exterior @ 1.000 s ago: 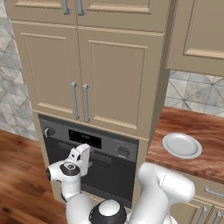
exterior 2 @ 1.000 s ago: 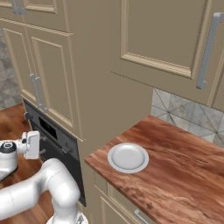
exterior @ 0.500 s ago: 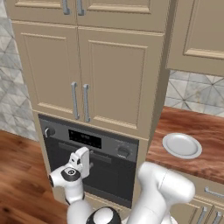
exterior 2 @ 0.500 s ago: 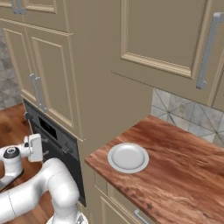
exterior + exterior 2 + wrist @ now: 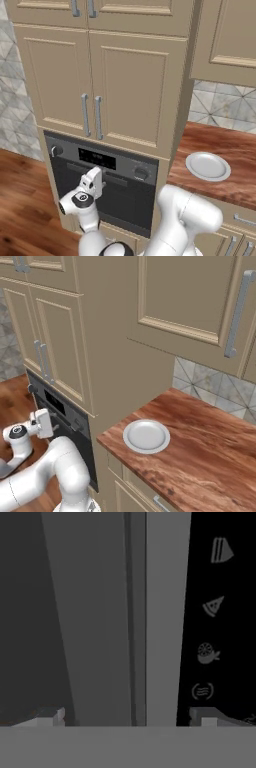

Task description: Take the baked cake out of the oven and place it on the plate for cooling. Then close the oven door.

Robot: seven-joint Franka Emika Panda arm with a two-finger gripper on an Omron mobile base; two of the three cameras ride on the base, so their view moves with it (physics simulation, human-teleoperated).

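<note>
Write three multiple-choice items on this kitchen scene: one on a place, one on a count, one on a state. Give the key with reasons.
1. Where is the plate?
A. on the wooden counter
B. on the floor
C. inside the oven

2. How many round knobs does the oven show?
A. none
B. two
C. five

3. How is the oven door?
A. shut
B. hanging wide open
C. removed

Key: 1 A, the plate lies on the counter right of the oven; 2 B, one knob sits at each end of the display; 3 A, the door stands flush, with the fingers spread before its handle.
</note>
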